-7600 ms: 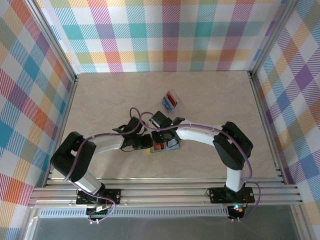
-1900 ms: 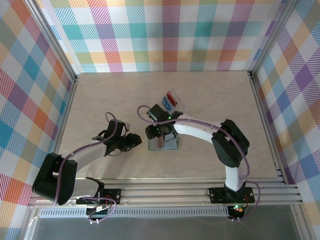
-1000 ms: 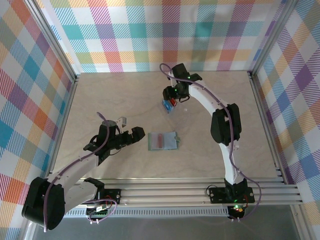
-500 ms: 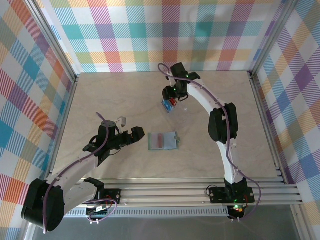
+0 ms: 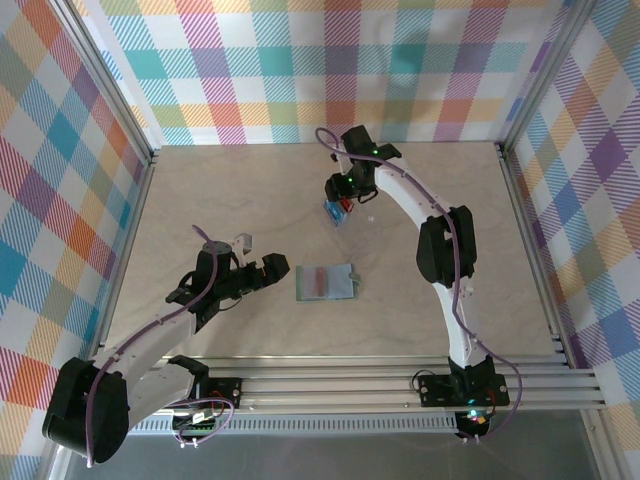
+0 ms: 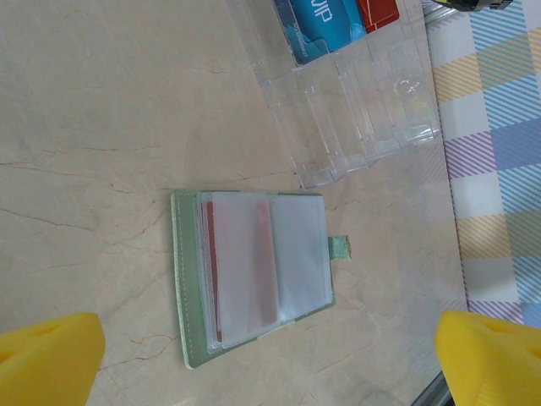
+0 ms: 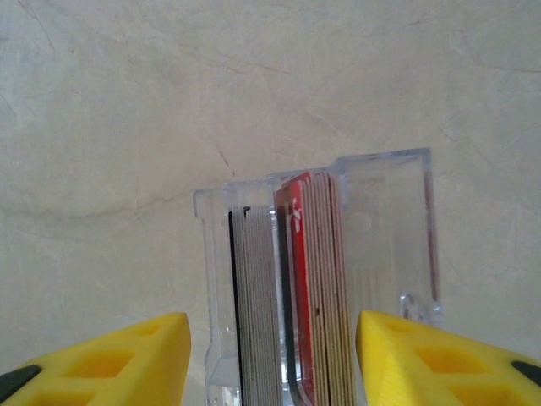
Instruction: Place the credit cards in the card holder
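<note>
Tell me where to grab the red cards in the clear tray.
Probably the top edges of the red cards, coming from above with the right gripper: they stand on edge, packed together, and the walls of the clear tray shield their faces.

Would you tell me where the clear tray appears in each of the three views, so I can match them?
Top external: tray near the centre, toward the far side.
Left wrist: tray at the top edge, right of centre.
Right wrist: tray at bottom centre.
Shared landmark: the red cards in it.
</note>
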